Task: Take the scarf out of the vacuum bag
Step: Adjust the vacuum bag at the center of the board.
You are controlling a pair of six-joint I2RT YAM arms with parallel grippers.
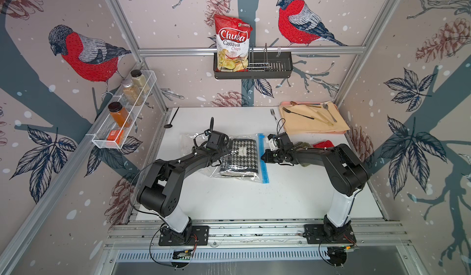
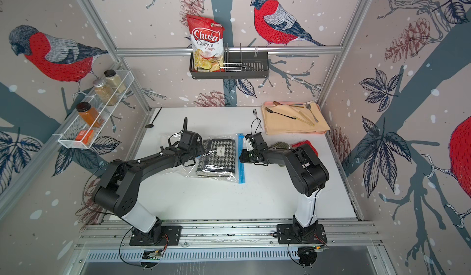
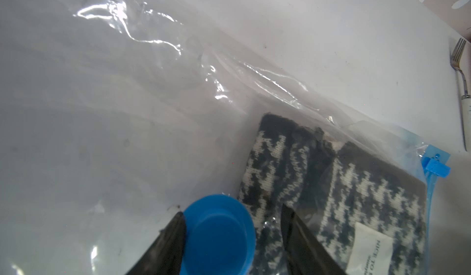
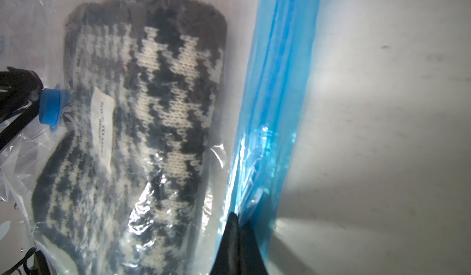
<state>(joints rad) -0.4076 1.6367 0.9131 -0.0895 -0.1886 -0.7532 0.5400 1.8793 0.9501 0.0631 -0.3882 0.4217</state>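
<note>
The large clear crinkly vacuum bag (image 1: 191, 139) lies on the white table (image 1: 242, 199), the folded black-and-white houndstooth scarf (image 1: 242, 157) inside. My left claw (image 3: 232, 210), reaching low, stands spread astride the round blue valve (image 3: 216, 238); my right claw (image 4: 235, 219) is pressed together at the light-blue zip strip (image 4: 276, 82).

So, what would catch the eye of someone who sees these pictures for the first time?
First the black-and-white scarf, lying inside the clear vacuum bag in the middle of the white table. Next the red chips bag, upright in the black basket on the back wall. Up close, the left gripper has its jaws either side of the bag's round blue valve.
</note>
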